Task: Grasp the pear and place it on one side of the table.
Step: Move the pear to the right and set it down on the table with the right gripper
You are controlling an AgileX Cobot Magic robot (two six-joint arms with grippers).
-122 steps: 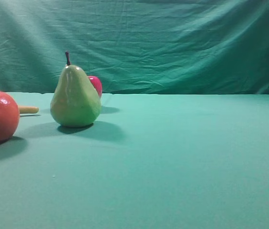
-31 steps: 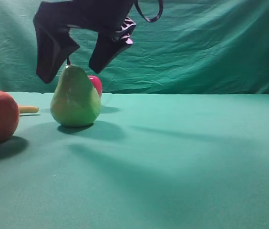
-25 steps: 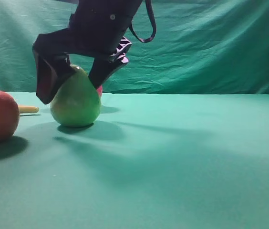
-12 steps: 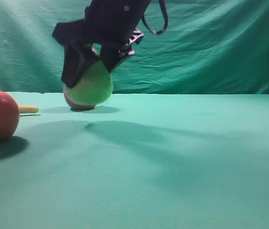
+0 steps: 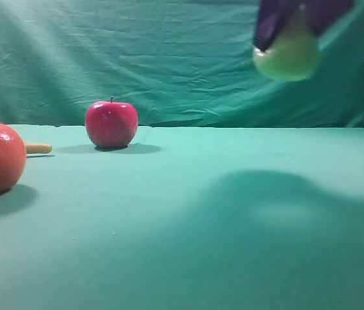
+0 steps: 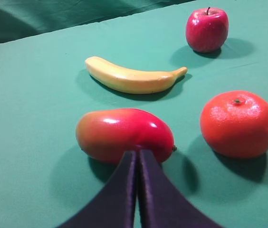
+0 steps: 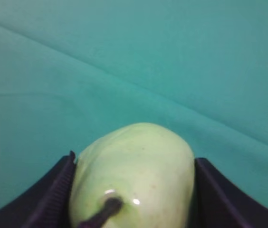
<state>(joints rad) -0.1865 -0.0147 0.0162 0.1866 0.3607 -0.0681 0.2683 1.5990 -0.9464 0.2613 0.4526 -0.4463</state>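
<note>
So the grab part is done: the pear point(image 5: 288, 57) is clamped in the right gripper point(image 7: 133, 190) and carried high up, far right of the apple point(image 5: 111, 124). Left gripper point(image 6: 137, 164) is pressed closed, empty. Setting it down on the table point(image 5: 221, 226) is what's left.

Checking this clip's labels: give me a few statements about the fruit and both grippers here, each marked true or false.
1. The right gripper holds the pear above the table. True.
2. The apple lies on its side. False: it stands upright, stem up.
3. The left gripper is shut and empty. True.
4. The banana touches the mango. False: bare cloth separates them.
5. The orange rests on the table. True.
</note>
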